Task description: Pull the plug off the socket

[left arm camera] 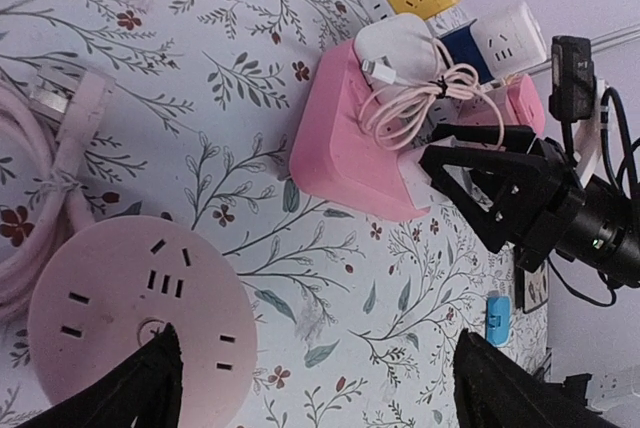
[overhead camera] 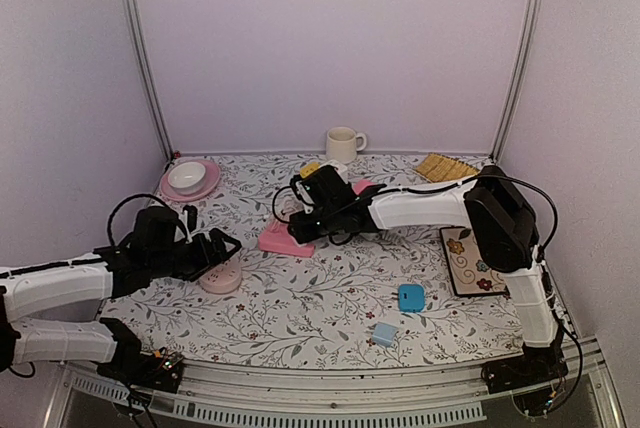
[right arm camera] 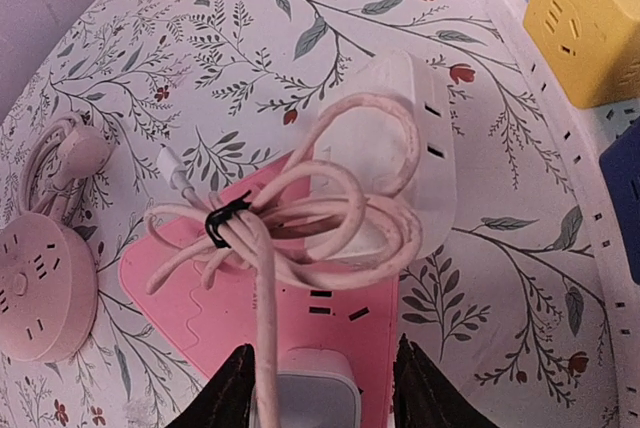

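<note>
You're in a robot lab test cell, not a home: plain lilac wall panels (overhead camera: 330, 48) on 3 sides, alu corner posts (overhead camera: 142, 58), left arm (overhead camera: 60, 288) & right arm (overhead camera: 430, 208) bolted by a slotted rail (overhead camera: 330, 393) at the near edge. Floral cloth (overhead camera: 310, 298) on the table w/ staged household props: mug (overhead camera: 343, 144), bowl (overhead camera: 186, 177) on pink plate (overhead camera: 207, 189), pink socket block (overhead camera: 285, 240).

Plain pale lilac walls (overhead camera: 330, 38) enclose a bench (overhead camera: 300, 318) with a white top patterned in leafy floral sprigs, slim metal posts (overhead camera: 140, 58) standing at its back corners under soft, even light.
</note>
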